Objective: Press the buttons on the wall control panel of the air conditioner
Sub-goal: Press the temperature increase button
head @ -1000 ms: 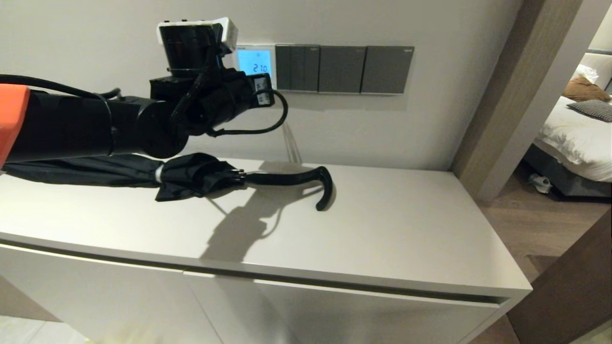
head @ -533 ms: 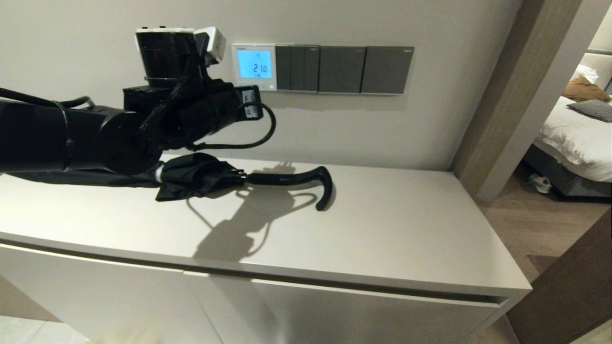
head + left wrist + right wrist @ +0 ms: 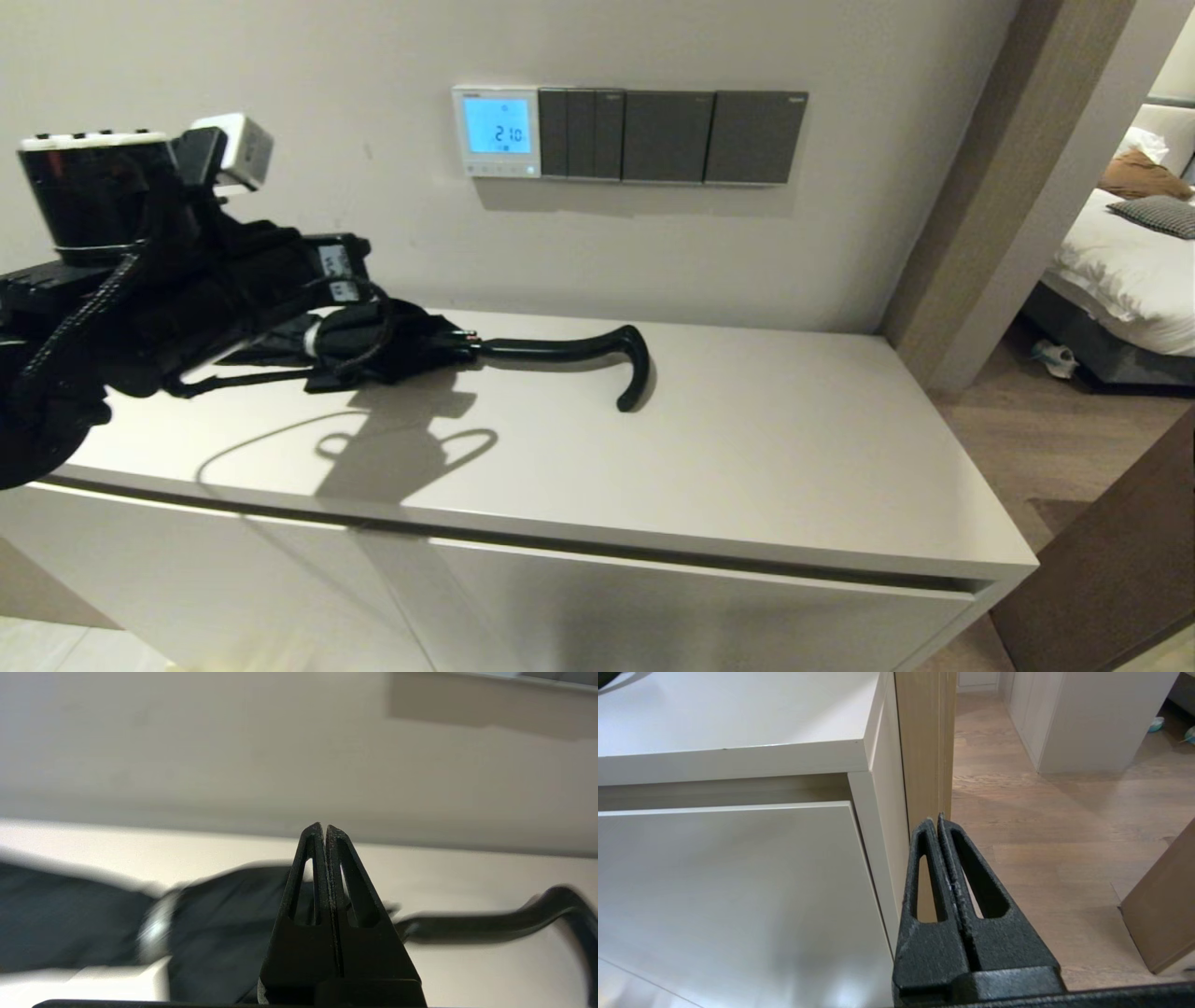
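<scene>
Hovering my closed left hand [image 3: 324,830] above the black folded umbrella [image 3: 373,347], I'm risking snagging its fabric; right hand [image 3: 940,822] is idling closed.

My head camera looked forward and down over the tabletop [image 3: 747,448] toward the wall. My left wrist camera sat close above the same tabletop [image 3: 467,877]; my right wrist camera faced its corner [image 3: 738,732] and the floor [image 3: 1064,826].
</scene>
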Motion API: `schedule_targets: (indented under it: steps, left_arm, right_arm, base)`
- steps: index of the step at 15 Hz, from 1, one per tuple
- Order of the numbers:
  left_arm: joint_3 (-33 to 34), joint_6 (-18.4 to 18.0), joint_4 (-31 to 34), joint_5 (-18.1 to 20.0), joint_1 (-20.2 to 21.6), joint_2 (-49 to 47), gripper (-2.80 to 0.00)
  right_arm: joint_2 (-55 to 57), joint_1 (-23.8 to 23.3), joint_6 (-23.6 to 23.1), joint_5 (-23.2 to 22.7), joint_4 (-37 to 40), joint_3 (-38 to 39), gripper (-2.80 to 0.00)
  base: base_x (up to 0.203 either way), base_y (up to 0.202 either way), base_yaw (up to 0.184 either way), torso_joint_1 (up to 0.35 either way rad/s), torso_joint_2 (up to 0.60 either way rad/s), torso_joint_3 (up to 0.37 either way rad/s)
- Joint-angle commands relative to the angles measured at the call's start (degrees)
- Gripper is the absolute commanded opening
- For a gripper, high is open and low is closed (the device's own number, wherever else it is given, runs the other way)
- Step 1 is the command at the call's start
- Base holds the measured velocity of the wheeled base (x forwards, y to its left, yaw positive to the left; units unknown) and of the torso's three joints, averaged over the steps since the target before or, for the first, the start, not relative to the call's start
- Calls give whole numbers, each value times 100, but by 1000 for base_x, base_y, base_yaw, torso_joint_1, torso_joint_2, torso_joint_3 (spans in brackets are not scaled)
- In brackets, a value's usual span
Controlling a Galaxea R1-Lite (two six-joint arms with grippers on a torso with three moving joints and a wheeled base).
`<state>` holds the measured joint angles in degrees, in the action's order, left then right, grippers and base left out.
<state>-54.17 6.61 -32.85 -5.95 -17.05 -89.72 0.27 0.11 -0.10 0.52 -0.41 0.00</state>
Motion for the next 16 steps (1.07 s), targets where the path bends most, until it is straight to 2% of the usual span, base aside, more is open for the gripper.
schedule_targets:
  steps: [1, 5, 9, 11, 14, 16]
  left_arm:
    - [427, 6, -30, 6, 276, 603, -280]
    - [1156, -31, -18, 33, 753, 1696, -280]
    - [2218, -206, 87, -130, 826, 2945, -280]
    - [2748, -251, 212, -478, 831, 3493, -280]
    - [3474, -794, 451, -1275, 819, 4296, -280]
    - [3812, -899, 560, -1688, 825, 4634, -280]
  right_arm:
    - [0, 7, 1, 0, -2, 18, -280]
    - [0, 7, 1, 0, -2, 18, -280]
    - [0, 7, -4, 0, 12, 18, -280]
    - [0, 7, -1, 0, 0, 18, -280]
    - [0, 7, 1, 0, -2, 18, -280]
    - [0, 7, 1, 0, -2, 18, -280]
  base:
    - [0, 0, 0, 0, 0, 0]
    - [0, 0, 0, 0, 0, 0]
    - [0, 0, 0, 0, 0, 0]
    - [0, 0, 0, 0, 0, 0]
    - [0, 0, 0, 0, 0, 0]
    - [0, 0, 0, 0, 0, 0]
